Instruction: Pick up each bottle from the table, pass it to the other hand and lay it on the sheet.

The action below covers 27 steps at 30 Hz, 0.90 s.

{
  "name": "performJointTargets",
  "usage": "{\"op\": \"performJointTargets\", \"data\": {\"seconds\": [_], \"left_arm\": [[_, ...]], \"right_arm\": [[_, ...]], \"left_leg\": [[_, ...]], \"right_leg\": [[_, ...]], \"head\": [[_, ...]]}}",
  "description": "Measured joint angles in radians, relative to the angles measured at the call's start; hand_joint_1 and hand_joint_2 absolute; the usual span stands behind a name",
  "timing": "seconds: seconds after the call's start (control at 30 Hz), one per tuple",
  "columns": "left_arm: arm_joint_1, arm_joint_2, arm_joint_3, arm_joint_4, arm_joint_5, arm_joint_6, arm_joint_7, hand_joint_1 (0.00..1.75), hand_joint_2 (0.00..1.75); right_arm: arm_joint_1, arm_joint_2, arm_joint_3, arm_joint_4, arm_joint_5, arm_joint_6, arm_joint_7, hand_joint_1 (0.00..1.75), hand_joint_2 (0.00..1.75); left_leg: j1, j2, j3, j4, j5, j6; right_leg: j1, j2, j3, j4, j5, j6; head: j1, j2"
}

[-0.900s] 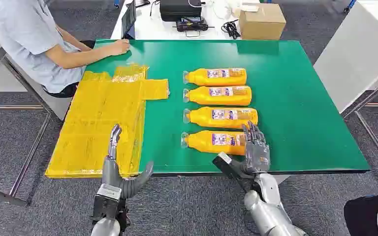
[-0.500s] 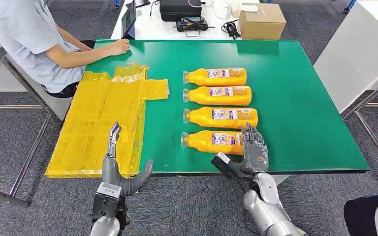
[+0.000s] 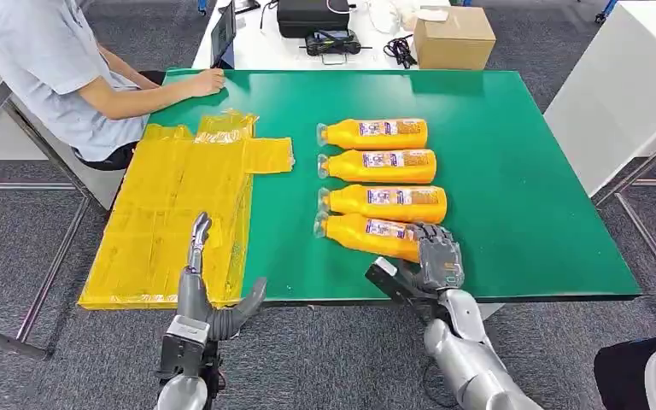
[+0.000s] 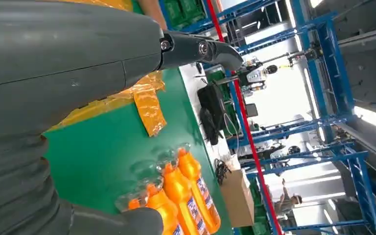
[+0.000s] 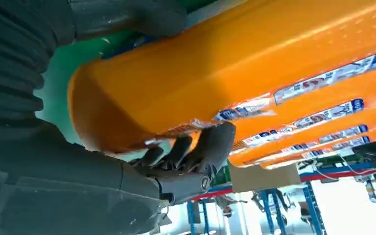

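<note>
Several orange bottles lie side by side on the green table (image 3: 521,171), caps pointing left. The nearest bottle (image 3: 366,232) lies askew, its cap end close against the one behind (image 3: 384,203). My right hand (image 3: 438,258) grips its base end; in the right wrist view the dark fingers (image 5: 210,147) curl around the bottle (image 5: 254,63) with the thumb on the other side. My left hand (image 3: 211,295) is open at the table's front edge, fingers spread, by the near corner of the yellow sheet (image 3: 171,205). The left wrist view shows the bottles (image 4: 186,196) and the sheet (image 4: 147,103).
A person sits at the table's far left corner, one hand (image 3: 205,81) resting on the green top. Behind the table stand a cardboard box (image 3: 454,36) and a black case (image 3: 312,17). A white table (image 3: 623,77) stands to the right.
My right hand has closed its fingers around the nearest bottle's base. That bottle has shifted away from me and turned askew, its cap now against the third bottle. The left hand has not moved.
</note>
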Motion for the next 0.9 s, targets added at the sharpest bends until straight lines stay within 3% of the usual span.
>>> {"op": "performJointTargets", "data": {"seconds": [0.8, 0.83, 0.87, 0.9], "left_arm": [[-0.014, -0.002, 0.001, 0.0, 0.025, 0.0, 0.0, 0.0, 1.75], [-0.014, -0.002, 0.001, 0.0, 0.025, 0.0, 0.0, 0.0, 1.75], [-0.014, -0.002, 0.001, 0.0, 0.025, 0.0, 0.0, 0.0, 1.75], [-0.014, -0.002, 0.001, 0.0, 0.025, 0.0, 0.0, 0.0, 1.75]], "right_arm": [[-0.034, -0.021, 0.027, 0.059, 0.012, 0.005, 0.011, 1.75, 1.75], [-0.034, -0.021, 0.028, 0.059, 0.012, 0.005, 0.011, 1.61, 1.75], [-0.034, -0.021, 0.029, 0.06, 0.012, 0.005, 0.011, 1.1, 1.75], [-0.034, -0.022, 0.029, 0.06, 0.012, 0.004, 0.011, 0.16, 1.75]], "left_leg": [[0.0, 0.0, 0.007, 0.0, 0.0, 0.0], [0.0, 0.0, 0.007, 0.0, 0.0, 0.0], [0.0, 0.0, 0.007, 0.0, 0.0, 0.0], [0.0, 0.0, 0.007, 0.0, 0.0, 0.0]], "right_leg": [[0.0, 0.0, 0.007, 0.0, 0.0, 0.0], [0.0, 0.0, 0.007, 0.0, 0.0, 0.0], [0.0, 0.0, 0.007, 0.0, 0.0, 0.0], [0.0, 0.0, 0.007, 0.0, 0.0, 0.0]], "head": [[0.0, 0.0], [0.0, 0.0], [0.0, 0.0], [0.0, 0.0]]}}
